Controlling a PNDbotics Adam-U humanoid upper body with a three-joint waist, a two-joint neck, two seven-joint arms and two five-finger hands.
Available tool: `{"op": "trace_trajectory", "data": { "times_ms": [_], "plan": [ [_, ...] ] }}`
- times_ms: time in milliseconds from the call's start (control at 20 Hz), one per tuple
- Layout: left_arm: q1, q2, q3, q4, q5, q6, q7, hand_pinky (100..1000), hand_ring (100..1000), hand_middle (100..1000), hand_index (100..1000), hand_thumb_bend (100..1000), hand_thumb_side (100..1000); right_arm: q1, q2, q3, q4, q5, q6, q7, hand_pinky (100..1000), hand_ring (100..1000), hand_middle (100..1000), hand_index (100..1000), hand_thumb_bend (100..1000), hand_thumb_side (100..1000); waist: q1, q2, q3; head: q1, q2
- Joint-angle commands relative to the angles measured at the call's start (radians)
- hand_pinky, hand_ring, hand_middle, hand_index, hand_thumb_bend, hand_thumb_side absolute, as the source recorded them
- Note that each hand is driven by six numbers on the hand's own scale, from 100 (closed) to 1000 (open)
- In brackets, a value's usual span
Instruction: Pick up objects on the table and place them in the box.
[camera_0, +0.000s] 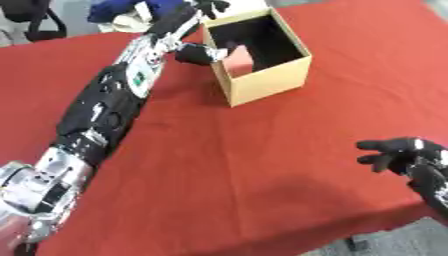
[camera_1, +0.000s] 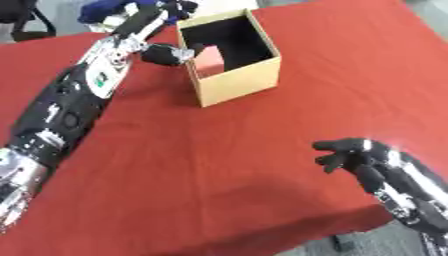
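The left hand (camera_0: 199, 52) reaches over the near-left rim of the cardboard box (camera_0: 267, 80), fingers open near a pink block (camera_1: 210, 59) just inside the box; the right hand (camera_1: 354, 155) hovers well right of the box above the red tabletop (camera_0: 262, 165), fingers relaxed apart.

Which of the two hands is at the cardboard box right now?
The left hand, reaching to the open tan cardboard box and toward a pinkish-red block at its rim. The right hand hangs over the red tablecloth near the front edge, holding nothing.
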Motion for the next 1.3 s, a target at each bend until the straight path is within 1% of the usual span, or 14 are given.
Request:
{"op": "trace_trajectory", "data": {
  "times_ms": [50, 150, 300, 400, 500, 550, 600, 650, 700, 750, 800, 850, 1050, 1300],
  "plan": [
    [-0.009, 0.017, -0.001, -0.039, 0.027, -0.01, -0.003, 1000, 780, 798, 905, 358, 521, -0.006, -0.01, -0.003, -0.015, -0.007, -0.002, 0.002, 848, 917, 580, 825, 100, 553, -0.009, -0.021, 0.005, -0.006, -0.003],
    [0.006, 0.024, -0.009, -0.073, 0.064, -0.018, -0.013, 1000, 775, 791, 902, 341, 508, -0.004, -0.009, -0.006, -0.013, -0.007, -0.001, 0.0, 848, 917, 580, 825, 100, 553, -0.01, -0.025, 0.012, -0.013, -0.003],
    [0.056, 0.059, -0.032, -0.186, 0.166, -0.027, -0.041, 1000, 769, 779, 893, 319, 497, 0.002, -0.01, -0.014, -0.012, -0.006, -0.001, -0.009, 848, 917, 580, 825, 100, 552, -0.012, -0.031, 0.031, -0.031, 0.002],
    [0.11, 0.094, -0.047, -0.301, 0.268, -0.033, -0.068, 1000, 759, 762, 878, 295, 476, 0.006, -0.014, -0.021, -0.013, -0.007, -0.002, -0.016, 847, 917, 580, 825, 100, 551, -0.011, -0.038, 0.053, -0.041, 0.006],
    [0.17, 0.129, -0.049, -0.429, 0.384, -0.013, -0.097, 1000, 753, 755, 873, 268, 481, 0.009, -0.014, -0.03, -0.015, -0.008, -0.001, -0.025, 847, 916, 581, 825, 100, 551, -0.012, -0.04, 0.071, -0.056, 0.005],
    [0.202, 0.142, -0.045, -0.492, 0.445, 0.003, -0.112, 1000, 741, 739, 861, 175, 529, 0.01, -0.015, -0.033, -0.016, -0.008, -0.001, -0.029, 847, 916, 581, 825, 100, 550, -0.013, -0.041, 0.081, -0.062, 0.008],
    [0.234, 0.153, -0.041, -0.552, 0.512, 0.02, -0.13, 1000, 740, 737, 859, 160, 538, 0.012, -0.017, -0.036, -0.017, -0.008, -0.002, -0.032, 847, 916, 581, 825, 100, 550, -0.014, -0.042, 0.089, -0.066, 0.012],
    [0.27, 0.16, -0.036, -0.614, 0.593, 0.033, -0.154, 1000, 732, 726, 853, 100, 591, 0.015, -0.018, -0.038, -0.017, -0.008, -0.002, -0.034, 847, 916, 581, 825, 100, 549, -0.015, -0.045, 0.099, -0.066, 0.014],
    [0.304, 0.17, -0.028, -0.672, 0.67, 0.047, -0.179, 1000, 730, 724, 852, 100, 592, 0.016, -0.019, -0.041, -0.017, -0.008, -0.002, -0.037, 847, 916, 581, 825, 100, 549, -0.015, -0.046, 0.106, -0.068, 0.014],
    [0.342, 0.175, -0.016, -0.726, 0.742, 0.059, -0.2, 1000, 710, 701, 842, 100, 636, 0.018, -0.02, -0.044, -0.018, -0.008, -0.002, -0.04, 847, 916, 581, 825, 100, 549, -0.014, -0.048, 0.115, -0.071, 0.015],
    [0.379, 0.178, -0.006, -0.77, 0.801, 0.074, -0.22, 1000, 710, 700, 842, 100, 645, 0.021, -0.021, -0.047, -0.018, -0.007, -0.002, -0.043, 847, 916, 581, 825, 100, 549, -0.014, -0.05, 0.124, -0.073, 0.018],
    [0.413, 0.179, 0.0, -0.806, 0.845, 0.092, -0.241, 1000, 708, 699, 841, 100, 685, 0.023, -0.022, -0.049, -0.019, -0.008, -0.002, -0.046, 847, 916, 581, 825, 100, 550, -0.013, -0.051, 0.132, -0.074, 0.02],
    [0.542, 0.154, 0.045, -0.925, 0.937, 0.141, -0.293, 1000, 697, 689, 837, 100, 727, 0.027, -0.022, -0.055, -0.02, -0.004, -0.001, -0.052, 847, 916, 580, 826, 100, 550, -0.014, -0.049, 0.154, -0.084, 0.024],
    [0.666, 0.084, 0.121, -0.997, 0.947, 0.2, -0.282, 1000, 678, 667, 827, 100, 776, 0.036, -0.025, -0.064, -0.021, 0.002, -0.005, -0.059, 848, 917, 580, 826, 100, 550, -0.017, -0.045, 0.172, -0.083, 0.025]
  ]
}}
